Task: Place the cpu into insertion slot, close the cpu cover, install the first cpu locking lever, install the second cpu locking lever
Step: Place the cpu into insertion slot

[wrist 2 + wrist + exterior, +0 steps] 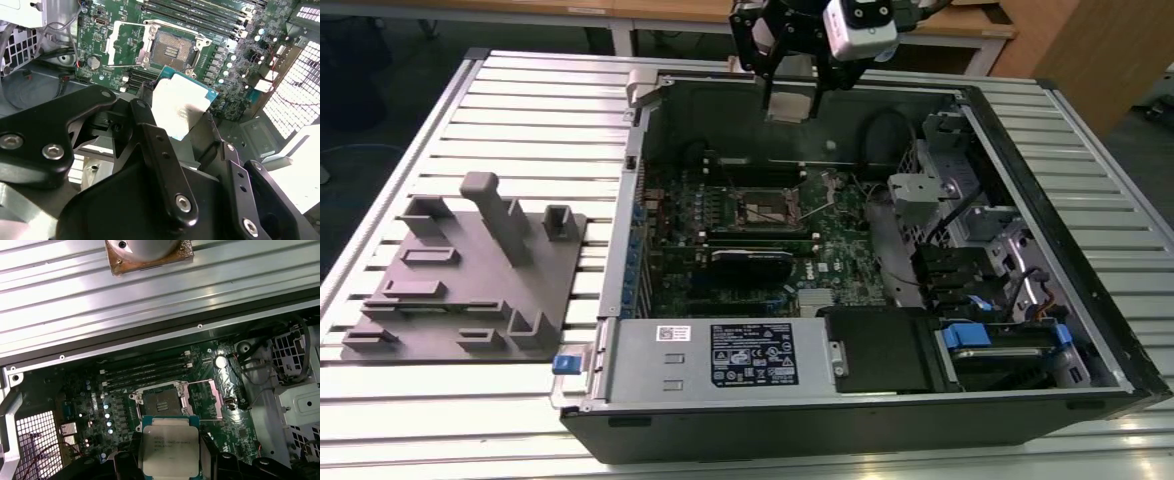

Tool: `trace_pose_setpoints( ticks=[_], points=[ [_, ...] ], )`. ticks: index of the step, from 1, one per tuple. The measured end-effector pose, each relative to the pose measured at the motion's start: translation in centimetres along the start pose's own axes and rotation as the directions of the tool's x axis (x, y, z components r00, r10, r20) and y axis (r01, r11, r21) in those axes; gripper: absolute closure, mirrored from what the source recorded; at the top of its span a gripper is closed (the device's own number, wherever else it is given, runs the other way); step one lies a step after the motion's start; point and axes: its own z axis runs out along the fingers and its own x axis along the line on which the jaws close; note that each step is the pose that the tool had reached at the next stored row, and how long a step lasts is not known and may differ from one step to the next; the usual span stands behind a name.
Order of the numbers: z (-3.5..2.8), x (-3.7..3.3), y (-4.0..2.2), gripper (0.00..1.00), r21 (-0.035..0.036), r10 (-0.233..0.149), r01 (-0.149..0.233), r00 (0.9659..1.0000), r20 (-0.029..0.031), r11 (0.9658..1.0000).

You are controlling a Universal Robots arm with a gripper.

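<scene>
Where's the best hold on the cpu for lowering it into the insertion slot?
By two opposite edges, from above, as the gripper has it: the cpu is thin and flat, and edge contact leaves its underside free for the insertion slot.

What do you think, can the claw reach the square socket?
Probably yes: the gripper holds the cpu over the case, the cpu cover is open, nothing covers the insertion slot.

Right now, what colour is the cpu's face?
Pale silver cpu, best seen in the first wrist view.

No text can be read: a printed label on the power supply, six o'clock in the exterior view; faint marks on the cpu.
</scene>
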Motion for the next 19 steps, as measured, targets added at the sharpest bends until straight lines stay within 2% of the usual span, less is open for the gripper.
trace_pose_setpoints(
  ticks=[13,19],
  points=[
    [0.00,0.00,0.00,0.46,0.0001,0.001,-0.001,1.0000,0.0001,1.0000],
    [0.00,0.00,0.00,0.46,-0.0005,0.029,-0.029,0.9996,0.0026,0.9996]
  ],
)
